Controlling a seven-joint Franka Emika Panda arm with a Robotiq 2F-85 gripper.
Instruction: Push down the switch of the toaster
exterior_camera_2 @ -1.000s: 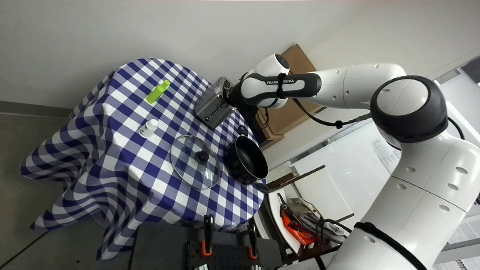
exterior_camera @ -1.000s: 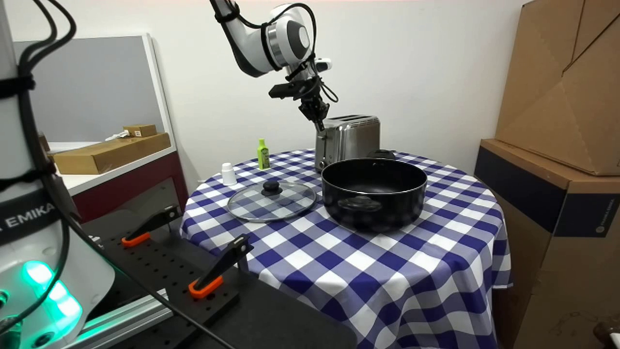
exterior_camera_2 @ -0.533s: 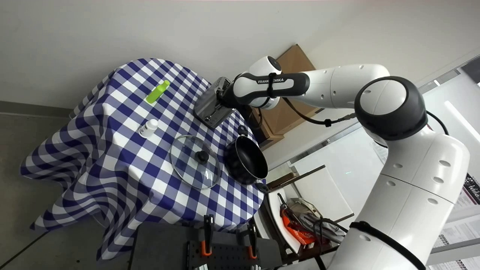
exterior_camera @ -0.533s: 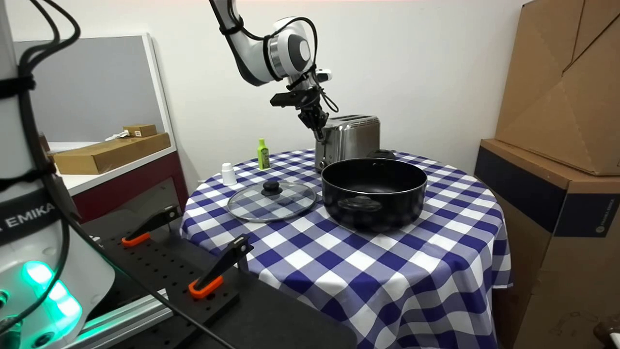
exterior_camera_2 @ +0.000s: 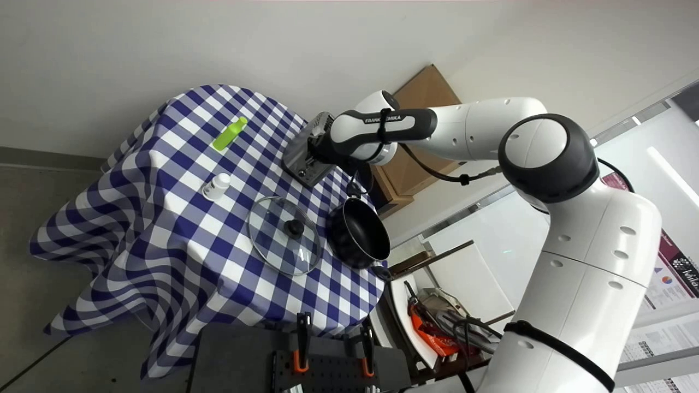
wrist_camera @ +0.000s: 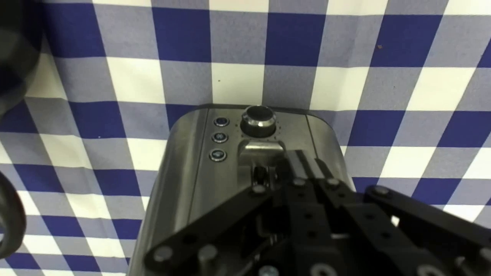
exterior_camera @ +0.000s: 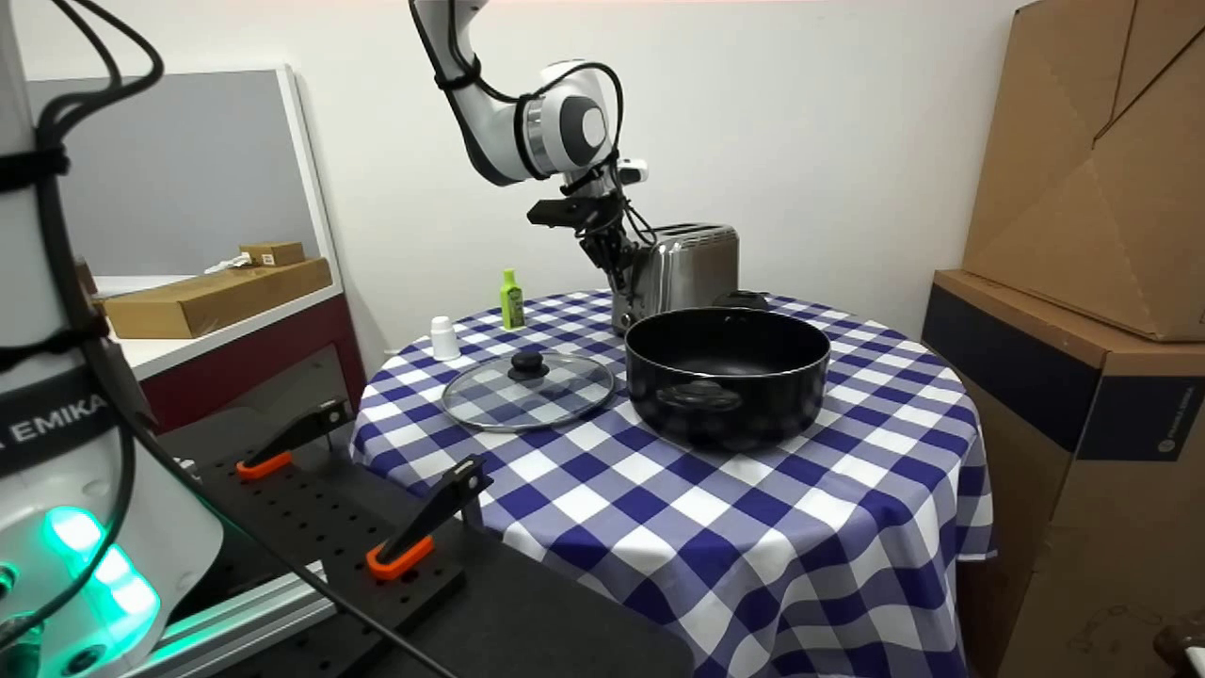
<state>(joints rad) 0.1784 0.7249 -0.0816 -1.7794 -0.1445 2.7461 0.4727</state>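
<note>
Jaws looked pinched together with nothing between them, right at the control end of the toaster [exterior_camera: 687, 268], which stood upright on the tabletop [exterior_camera: 885, 414]. Aim was my worry: in the wrist view they seemed a bit to one side of the dark slot [wrist_camera: 261, 176], and I couldn't make out the switch or any contact. Off-centre like that, I figured a push could slip past it or bump the dial [wrist_camera: 259, 120] below, and leaning inward might skid the toaster, black pot [exterior_camera: 727, 377] nearby.
</note>
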